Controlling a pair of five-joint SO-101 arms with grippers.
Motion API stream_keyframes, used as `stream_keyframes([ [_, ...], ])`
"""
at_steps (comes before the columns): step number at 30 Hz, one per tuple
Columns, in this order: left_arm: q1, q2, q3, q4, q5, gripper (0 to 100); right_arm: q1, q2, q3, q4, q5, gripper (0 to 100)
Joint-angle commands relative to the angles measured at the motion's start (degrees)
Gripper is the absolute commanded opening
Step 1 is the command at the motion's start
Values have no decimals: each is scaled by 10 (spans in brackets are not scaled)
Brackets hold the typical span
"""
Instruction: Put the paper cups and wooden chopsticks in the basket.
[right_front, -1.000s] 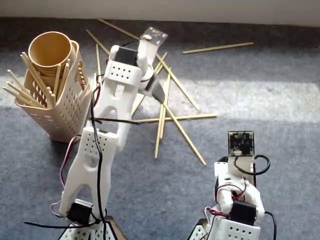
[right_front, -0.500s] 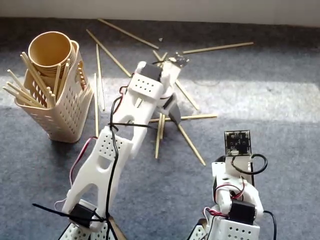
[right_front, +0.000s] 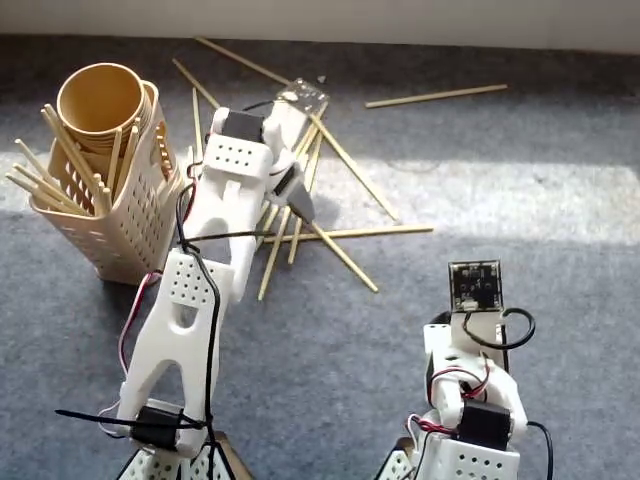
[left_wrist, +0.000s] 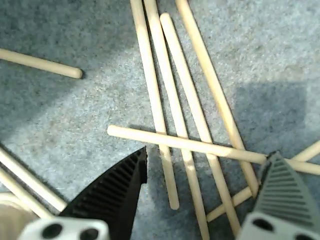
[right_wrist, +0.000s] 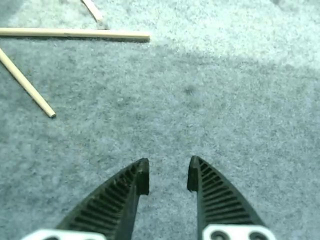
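Right gripper (right_wrist: 168, 175) sits near its base, jaws slightly apart, empty. Left gripper (left_wrist: 207, 160) hovers wide open over loose chopsticks (right_front: 380, 233), so it's the pick step. Next: lower, pinch one, carry to basket (right_front: 130, 240), which already holds paper cups (right_front: 100, 100).

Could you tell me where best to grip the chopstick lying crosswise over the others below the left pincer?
Probably the crosswise chopstick near its middle, from above: it lies on top of the parallel chopsticks, uncovered, with the open left pincer on either side.

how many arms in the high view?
2. The left arm extends over the loose chopsticks beside the basket; the right arm sits folded at lower right. None seem hidden.
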Motion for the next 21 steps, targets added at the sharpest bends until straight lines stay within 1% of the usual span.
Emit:
stream_keyframes([
  [1, -7, -1, -13, -9, -6, 361, -7, 3, -1, -10, 7, 145],
  [5, -14, 0, -13, -26, -6, 361, -7, 3, -1, -10, 7, 145],
  [9, 13, 1, -7, -26, -4, 361, -7, 3, -1, -10, 7, 145],
  [12, 28, 15, 13, -42, -4, 361, -7, 3, -1, -10, 7, 145],
  [14, 23, 39, 15, -58, -3, 361, -7, 3, -1, -9, 7, 145],
  [17, 15, 73, 15, -60, -2, 361, -7, 3, -1, -9, 7, 145],
  [19, 12, 68, 11, -56, 0, 361, -7, 3, -1, -9, 7, 145],
  [21, 12, 55, 12, -51, 17, 361, -7, 3, -1, -9, 7, 145],
])
